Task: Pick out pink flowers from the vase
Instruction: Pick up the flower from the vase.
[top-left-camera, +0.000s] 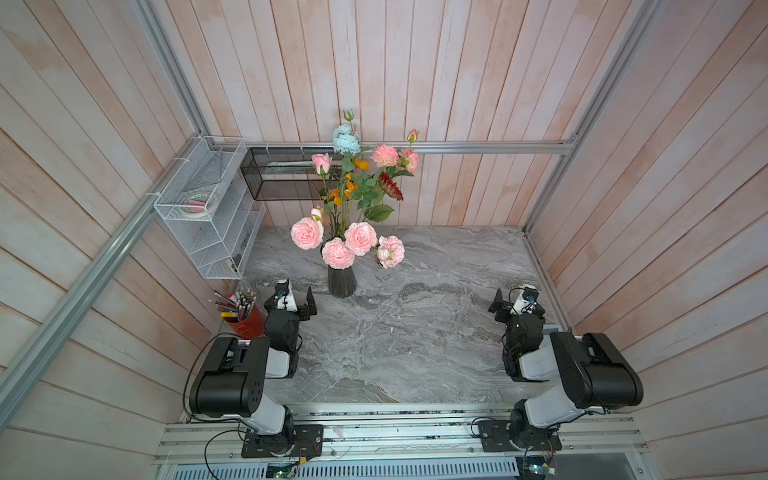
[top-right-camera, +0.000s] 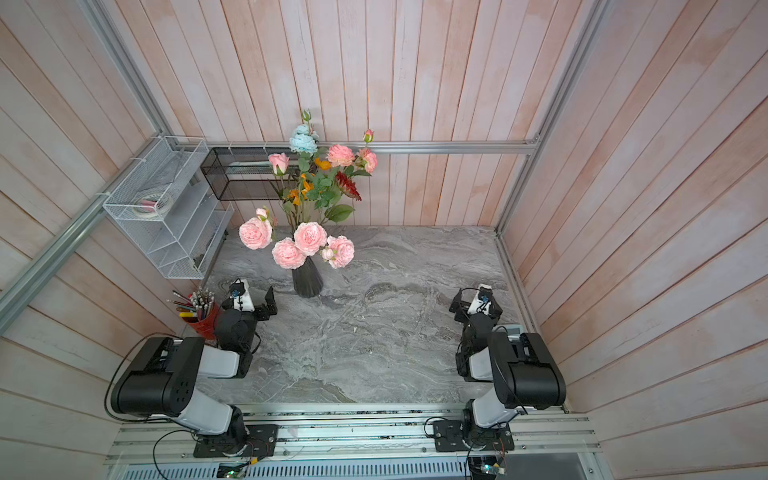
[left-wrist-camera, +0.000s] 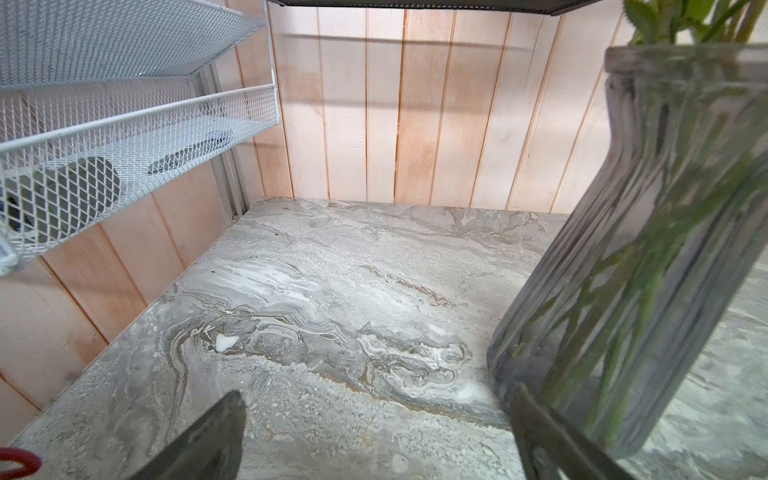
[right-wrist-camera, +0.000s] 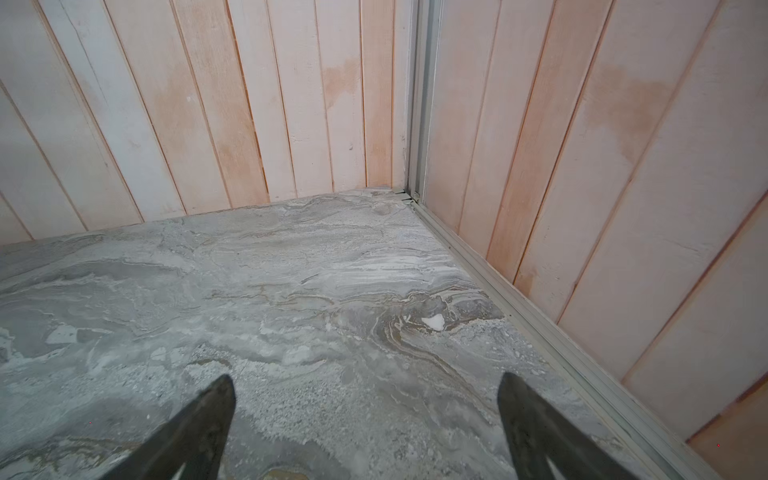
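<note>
In both top views nothing is picked yet: all the pink flowers sit in the vase, just beside my left jaws and well apart from my right jaws. Both stand wide and empty above the bench.

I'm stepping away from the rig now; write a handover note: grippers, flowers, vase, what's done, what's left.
Left gripper: open, empty, low beside the vase.
Right gripper: open, empty, over the table by the right wall.
Pink flowers: all in the upright vase, among the other blooms.
Done: none pulled out yet.
Left: pull out every pink stem, leave the others.
</note>
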